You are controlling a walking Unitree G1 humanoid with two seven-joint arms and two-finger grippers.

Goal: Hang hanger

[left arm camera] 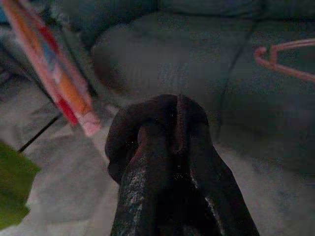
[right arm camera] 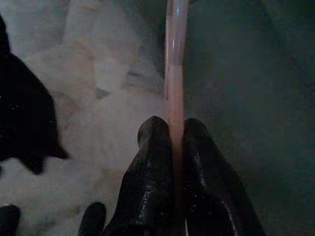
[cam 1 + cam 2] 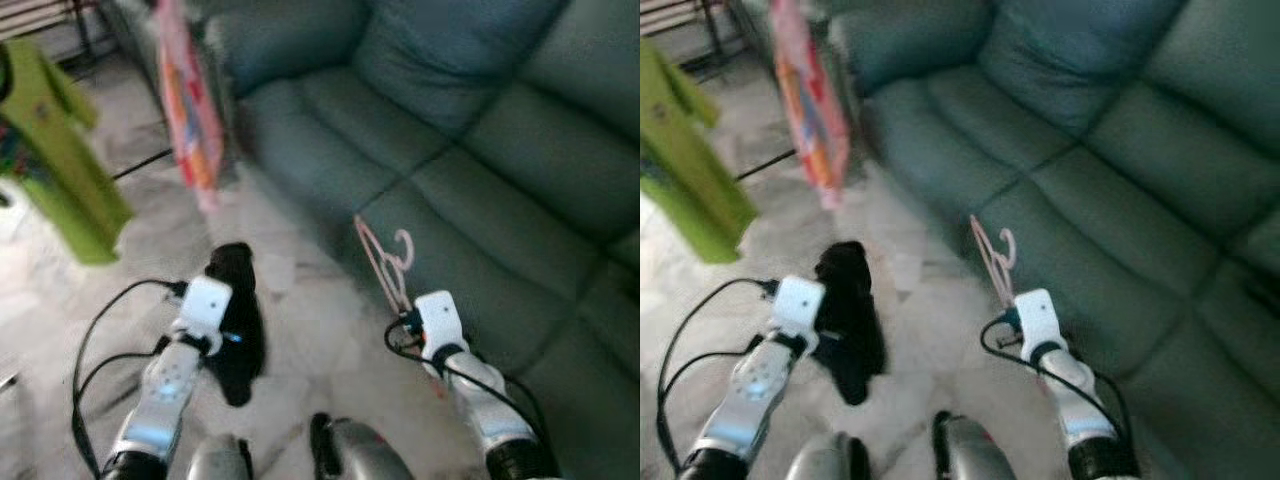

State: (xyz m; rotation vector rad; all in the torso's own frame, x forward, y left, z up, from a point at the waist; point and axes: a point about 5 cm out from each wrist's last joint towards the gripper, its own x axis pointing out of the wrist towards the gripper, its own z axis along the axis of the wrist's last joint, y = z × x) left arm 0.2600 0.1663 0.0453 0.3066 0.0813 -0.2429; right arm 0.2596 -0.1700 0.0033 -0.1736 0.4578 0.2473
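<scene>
Right pincer clamps pink hanger, hook up, in front of teal sofa. Left pincer closed on black garment. Step: carrying. Next likely: turn toward hanging clothes, find rail.

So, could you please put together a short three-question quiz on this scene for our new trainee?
1. True or false: the right gripper is shut on the pink hanger.
2. What does the left gripper hold?
A) a black garment
B) a green shirt
C) nothing
3. Fill in: the hanger is held up in front of the teal ____.

Key: 1 true; 2 A; 3 sofa.
</scene>
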